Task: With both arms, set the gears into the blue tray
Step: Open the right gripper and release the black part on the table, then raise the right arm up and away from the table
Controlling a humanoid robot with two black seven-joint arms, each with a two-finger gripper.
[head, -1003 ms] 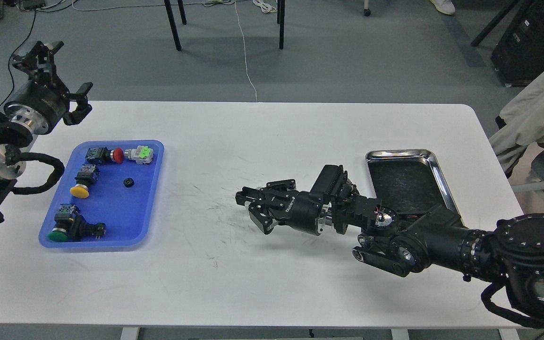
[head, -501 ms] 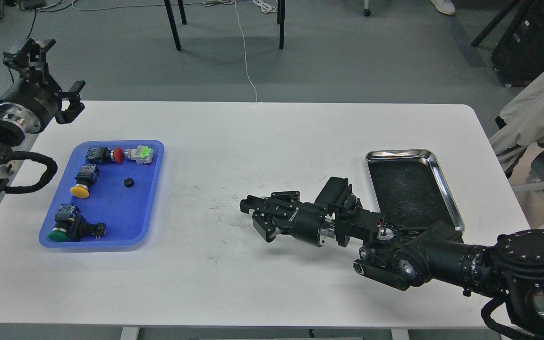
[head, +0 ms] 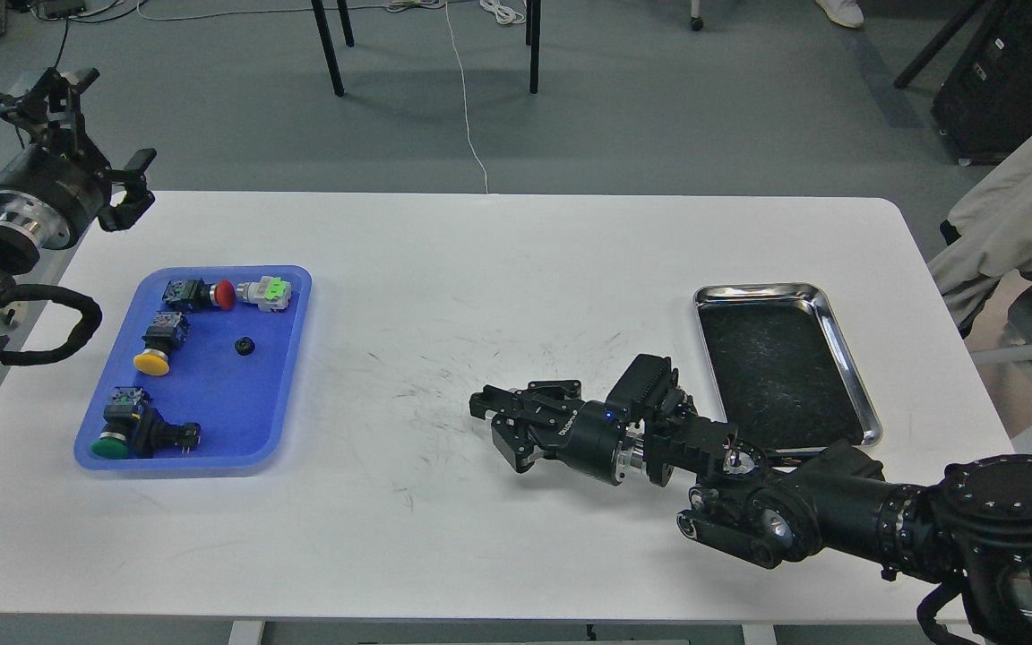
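Note:
The blue tray (head: 202, 421) lies on the left side of the white table. One small black gear (head: 245, 346) rests on its floor, right of centre and free of any gripper. My left gripper (head: 86, 130) hangs open, high beyond the table's far left corner and well clear of the tray. My right gripper (head: 500, 428) hovers low over the table's middle, pointing left, with its fingers nearly closed and nothing visible between them. It is far to the right of the tray.
The blue tray also holds several push-button switches: red (head: 202, 294), green-white (head: 267, 292), yellow (head: 158, 345) and green (head: 135, 432). A shiny silver metal tray (head: 843, 349) stands at the right. Chair legs and cables lie on the floor beyond the table.
My right arm has drawn back toward the right and the near edge, with its gripper lower over the table. My left gripper has barely moved.

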